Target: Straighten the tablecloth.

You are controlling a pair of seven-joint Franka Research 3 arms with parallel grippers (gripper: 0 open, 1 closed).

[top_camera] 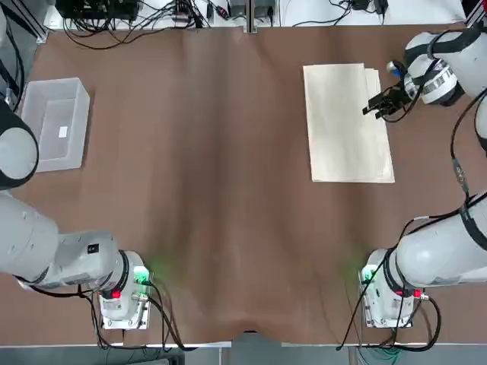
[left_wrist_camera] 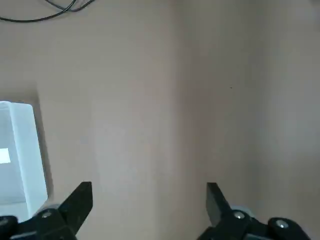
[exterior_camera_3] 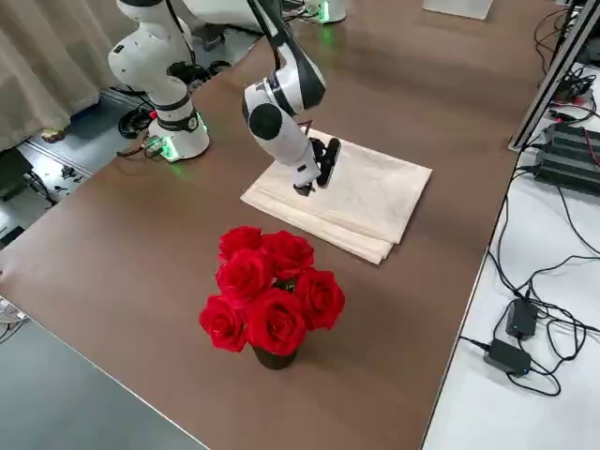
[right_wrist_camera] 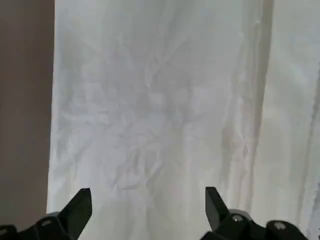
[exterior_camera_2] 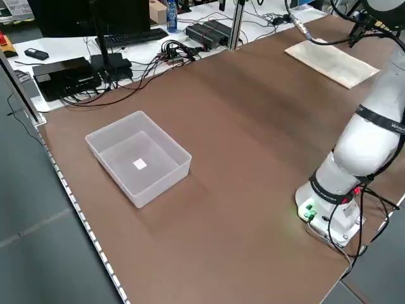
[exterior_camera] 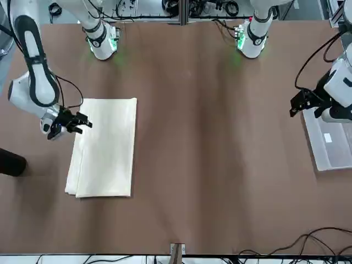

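Top view: folded cream fabric tablecloth [top_camera: 348, 124] lies upper right on the brown tabletop [top_camera: 205, 175]. Right end effector [top_camera: 380, 106] hovers at its right edge, jaws spread, empty. Left end effector [exterior_camera: 300, 102], also agape, sits beside the clear plastic bin [top_camera: 53, 122].

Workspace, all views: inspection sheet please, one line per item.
Surface: brown table, flat, bare in the middle.
Job's things: tablecloth folded into a rectangle on the robot's right side toward the far edge, layered edges showing, lightly creased.
Clutter: clear plastic bin at far left, holding a small white label; red roses in a dark pot past the tablecloth's right side.
Grippers: right gripper open over the tablecloth's right edge, holding nothing; left gripper open, beside the bin, holding nothing.
Cables: black arm cables at both bases; a tangle beyond the far edge.
Surroundings: keyboard and electronics boxes on a white bench behind the table.
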